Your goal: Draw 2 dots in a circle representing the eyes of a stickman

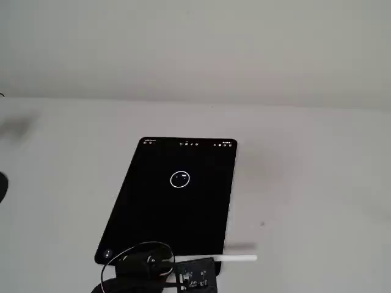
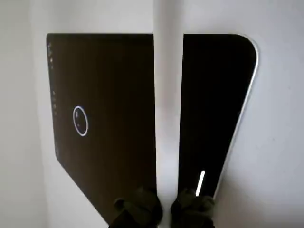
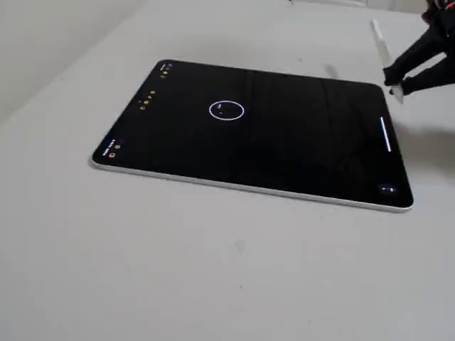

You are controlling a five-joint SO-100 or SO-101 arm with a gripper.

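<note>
A black tablet [image 1: 153, 220] lies flat on the white table. The circle [image 1: 179, 179] [image 2: 80, 121] [image 3: 227, 110] is a thin white ring on its screen. Inside the ring are faint white specks, the dots [image 1: 181, 176] [image 3: 222, 106], too small to count surely. My gripper [image 2: 166, 210] [image 3: 398, 82] is shut on a white stylus [image 2: 168, 95] [image 1: 238, 258] [image 3: 382, 44]. In the wrist view the stylus runs straight up the picture across the screen. Its tip sits by the tablet's short edge, far from the ring, and contact cannot be judged.
Small icons line one short edge of the screen [image 3: 148, 96]. A short white bar [image 3: 386, 135] [image 2: 200, 183] glows near the opposite edge. The arm's black body and cables [image 1: 143, 265] sit at the tablet's near end. A pale wall rises behind the table.
</note>
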